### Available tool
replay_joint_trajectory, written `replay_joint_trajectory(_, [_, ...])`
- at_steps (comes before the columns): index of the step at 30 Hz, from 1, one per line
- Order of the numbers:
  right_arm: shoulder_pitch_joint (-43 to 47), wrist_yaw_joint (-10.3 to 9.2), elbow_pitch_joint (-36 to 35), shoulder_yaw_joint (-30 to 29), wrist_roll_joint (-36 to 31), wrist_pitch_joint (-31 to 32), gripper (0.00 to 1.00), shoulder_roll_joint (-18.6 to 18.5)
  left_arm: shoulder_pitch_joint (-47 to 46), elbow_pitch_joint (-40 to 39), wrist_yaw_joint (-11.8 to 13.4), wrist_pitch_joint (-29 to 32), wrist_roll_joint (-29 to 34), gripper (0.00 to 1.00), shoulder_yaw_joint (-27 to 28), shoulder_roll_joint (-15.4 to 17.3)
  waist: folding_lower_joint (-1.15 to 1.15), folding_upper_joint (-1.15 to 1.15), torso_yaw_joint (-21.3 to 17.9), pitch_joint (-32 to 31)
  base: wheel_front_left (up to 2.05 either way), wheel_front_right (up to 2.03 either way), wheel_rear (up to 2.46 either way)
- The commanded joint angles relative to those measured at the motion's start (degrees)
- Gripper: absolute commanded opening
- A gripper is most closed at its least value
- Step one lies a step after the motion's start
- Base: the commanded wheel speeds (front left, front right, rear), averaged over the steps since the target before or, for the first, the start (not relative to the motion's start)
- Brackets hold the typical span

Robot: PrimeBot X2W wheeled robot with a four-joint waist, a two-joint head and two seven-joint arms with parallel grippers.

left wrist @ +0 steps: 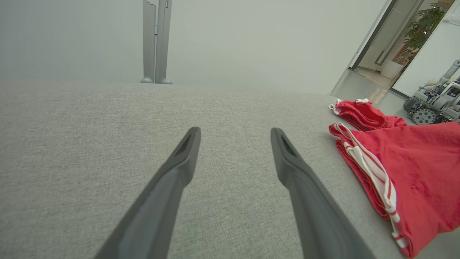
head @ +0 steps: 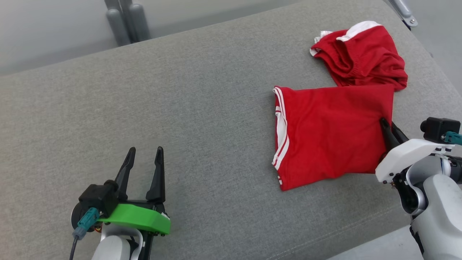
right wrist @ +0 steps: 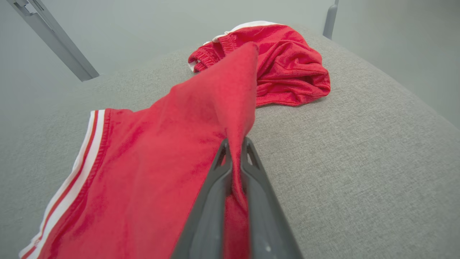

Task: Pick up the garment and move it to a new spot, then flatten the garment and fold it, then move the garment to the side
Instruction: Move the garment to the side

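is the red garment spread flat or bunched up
Flat: the garment lies folded into a rectangle, the crumpled heap behind it is a separate red garment, and the right claw pinches one edge.

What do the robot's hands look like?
The left end effector has a green base, the right end effector a white one. Both have two long, dark, pointed fingers, a black box and a teal plug.

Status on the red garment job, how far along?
Done: garment lies on the grey cushion, folded and fairly flat. In hand: right gripper shut on its edge; left gripper open over bare cushion. Left: moving it aside remains.
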Motion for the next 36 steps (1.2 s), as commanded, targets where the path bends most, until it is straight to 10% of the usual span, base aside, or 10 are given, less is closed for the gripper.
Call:
replay_joint_trajectory(1, [-0.96,-0.08,-0.34,-0.31,-0.39,-0.21,0.00,0.10,-1.09,0.16,-0.22,-0.16,0.90,1.00,-0.04,0.63,0.00,0.00,-3.78,2.79,0.00,0.00,0.00])
replay_joint_trajectory(36, [-27.23,-0.07,17.45,-7.45,-14.99,-1.84,0.00,-9.46,-0.32,0.70,-0.45,-0.16,0.02,1.00,-0.62,-0.22,0.00,0.00,10.79,3.19,0.00,0.00,0.00])
